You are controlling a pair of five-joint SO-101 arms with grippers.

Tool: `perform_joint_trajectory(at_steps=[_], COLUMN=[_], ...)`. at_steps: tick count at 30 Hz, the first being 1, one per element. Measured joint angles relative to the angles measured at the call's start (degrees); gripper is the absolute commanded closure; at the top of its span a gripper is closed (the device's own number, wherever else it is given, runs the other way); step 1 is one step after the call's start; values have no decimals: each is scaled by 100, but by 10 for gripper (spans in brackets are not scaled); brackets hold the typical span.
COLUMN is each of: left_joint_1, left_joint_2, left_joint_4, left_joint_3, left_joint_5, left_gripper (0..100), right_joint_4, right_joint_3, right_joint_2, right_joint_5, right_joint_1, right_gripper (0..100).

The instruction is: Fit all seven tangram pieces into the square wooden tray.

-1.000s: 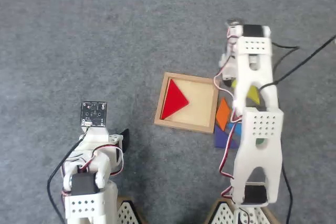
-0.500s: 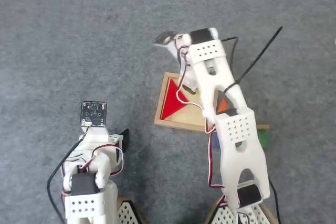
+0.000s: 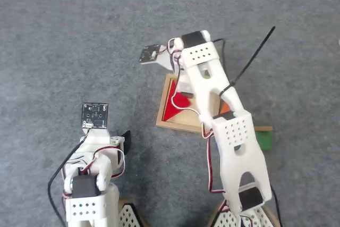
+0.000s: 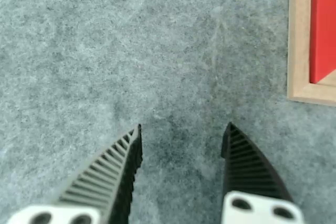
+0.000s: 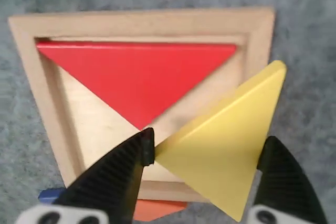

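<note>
Yellow triangle in right tool, corner toward red triangle, above tray

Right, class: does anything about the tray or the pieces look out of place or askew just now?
Only the yellow triangle: it sits clamped in the right gripper over the wooden tray, one corner overlapping the rim, not yet laid in. The red triangle lies flat along one inner wall, as it should.
</note>
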Motion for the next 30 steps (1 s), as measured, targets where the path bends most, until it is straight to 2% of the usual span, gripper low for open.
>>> perform_joint_trajectory(at_steps=[17, 26, 30], left_joint_1=[0, 0, 0], left_joint_2=[0, 0, 0], left_joint_4=[0, 0, 0], left_joint_3=[0, 0, 0], left_joint_5=[0, 0, 0], left_gripper=[760, 760, 760], right_joint_4=[9, 9, 9], right_joint_3=[316, 316, 316], right_joint_2=[97, 105, 105], right_joint_5=[114, 114, 123], right_joint_1=[-26, -53, -26], right_gripper=[737, 560, 541])
